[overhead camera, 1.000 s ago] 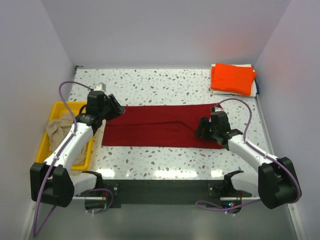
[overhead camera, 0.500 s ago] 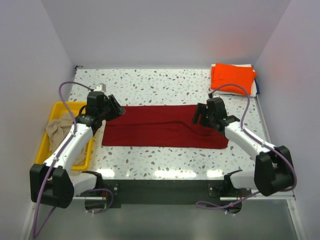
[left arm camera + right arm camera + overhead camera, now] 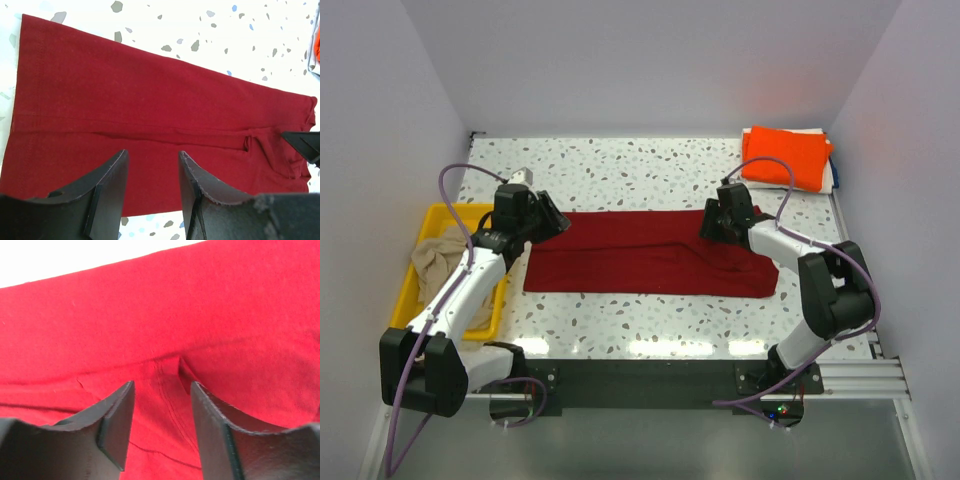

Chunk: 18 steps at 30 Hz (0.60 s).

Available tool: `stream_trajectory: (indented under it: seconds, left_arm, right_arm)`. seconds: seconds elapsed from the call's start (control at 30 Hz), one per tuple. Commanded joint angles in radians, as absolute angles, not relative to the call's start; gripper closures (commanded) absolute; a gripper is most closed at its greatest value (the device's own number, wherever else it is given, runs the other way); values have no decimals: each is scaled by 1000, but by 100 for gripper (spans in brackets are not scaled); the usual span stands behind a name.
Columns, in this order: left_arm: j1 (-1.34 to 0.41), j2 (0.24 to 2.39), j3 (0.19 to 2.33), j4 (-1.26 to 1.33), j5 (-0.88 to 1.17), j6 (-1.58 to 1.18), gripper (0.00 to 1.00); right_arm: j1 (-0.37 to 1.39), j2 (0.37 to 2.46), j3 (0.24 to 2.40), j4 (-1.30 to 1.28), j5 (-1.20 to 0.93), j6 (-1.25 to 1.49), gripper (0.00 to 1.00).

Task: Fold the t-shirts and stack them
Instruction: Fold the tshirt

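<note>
Red t-shirt point(image 3: 640, 265) flat, orange t-shirt point(image 3: 785, 156) folded

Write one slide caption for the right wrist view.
Open right hand poised over a crease in the dark red t-shirt.

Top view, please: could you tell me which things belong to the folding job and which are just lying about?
Job: dark red t-shirt, spread flat; orange t-shirt, folded at the far right corner; beige t-shirt, crumpled in the yellow tray.
Lying about: the yellow tray itself.

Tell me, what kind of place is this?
Probably a robot practice booth, not a home: plain white walls box in a speckled table, two robot arms are bolted to its edge, and a dark red t-shirt lies flat for folding.
</note>
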<state>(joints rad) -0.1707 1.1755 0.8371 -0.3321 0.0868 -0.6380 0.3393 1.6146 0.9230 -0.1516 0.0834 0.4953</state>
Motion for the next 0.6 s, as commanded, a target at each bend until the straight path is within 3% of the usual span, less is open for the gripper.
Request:
stream_trajectory:
  seconds: [0.0, 0.57]
  left_arm:
    - [-173, 1149, 830, -321, 92, -611, 51]
    - [-173, 1152, 819, -316, 94, -612, 51]
  right_arm:
    - [337, 1641, 971, -80, 91, 486, 50]
    - [337, 1703, 977, -69, 107, 500, 73]
